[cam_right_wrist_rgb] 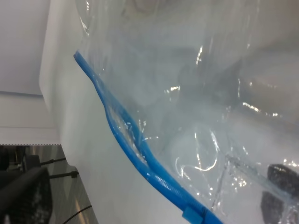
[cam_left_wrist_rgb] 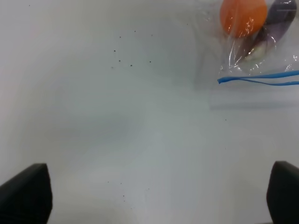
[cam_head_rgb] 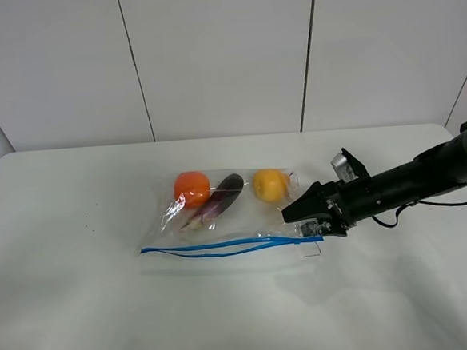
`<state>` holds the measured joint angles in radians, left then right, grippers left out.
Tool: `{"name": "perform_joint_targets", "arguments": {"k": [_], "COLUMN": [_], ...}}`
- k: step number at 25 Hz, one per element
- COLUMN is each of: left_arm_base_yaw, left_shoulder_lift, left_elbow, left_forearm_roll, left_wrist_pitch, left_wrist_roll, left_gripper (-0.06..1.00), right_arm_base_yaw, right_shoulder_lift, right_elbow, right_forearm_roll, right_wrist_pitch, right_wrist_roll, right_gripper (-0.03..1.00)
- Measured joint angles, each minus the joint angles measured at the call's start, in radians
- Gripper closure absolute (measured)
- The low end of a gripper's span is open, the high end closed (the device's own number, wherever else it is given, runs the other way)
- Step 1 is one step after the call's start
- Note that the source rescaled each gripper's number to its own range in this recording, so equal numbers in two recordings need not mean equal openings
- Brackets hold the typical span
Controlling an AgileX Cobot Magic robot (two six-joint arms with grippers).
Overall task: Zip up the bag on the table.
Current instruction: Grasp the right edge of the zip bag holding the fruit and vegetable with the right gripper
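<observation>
The bag lies flat in the middle of the table, with an orange, a purple and a yellow piece of produce inside. Its blue zipper strip runs along the near edge, and the two blue lines stand slightly apart. My right gripper is open at the bag's right end, near the strip's end. In the right wrist view the zipper strip crosses close by, and a dark fingertip shows through the plastic. My left gripper is open over bare table, well left of the bag.
White wall panels rise behind the table's far edge. The right arm reaches in from the right with a cable trailing below it. Small dark specks dot the tabletop left of the bag.
</observation>
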<state>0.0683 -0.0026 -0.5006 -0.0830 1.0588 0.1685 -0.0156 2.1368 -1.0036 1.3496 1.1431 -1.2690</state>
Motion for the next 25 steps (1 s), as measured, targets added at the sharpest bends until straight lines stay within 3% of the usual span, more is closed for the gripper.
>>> {"name": "perform_joint_targets", "arguments": {"k": [4, 25], "left_arm_base_yaw": [0.000, 0.000], "left_shoulder_lift": [0.000, 0.000], "left_elbow": [0.000, 0.000], "left_forearm_roll": [0.000, 0.000], "left_wrist_pitch": [0.000, 0.000], "left_wrist_roll": [0.000, 0.000], "left_gripper": [-0.06, -0.06], "right_arm_base_yaw": [0.000, 0.000], "right_shoulder_lift": [0.000, 0.000], "right_elbow": [0.000, 0.000], "right_forearm_roll": [-0.001, -0.031], "right_wrist_pitch": [0.000, 0.000], "right_wrist_roll": [-0.001, 0.010], "right_gripper": [-0.02, 0.66]}}
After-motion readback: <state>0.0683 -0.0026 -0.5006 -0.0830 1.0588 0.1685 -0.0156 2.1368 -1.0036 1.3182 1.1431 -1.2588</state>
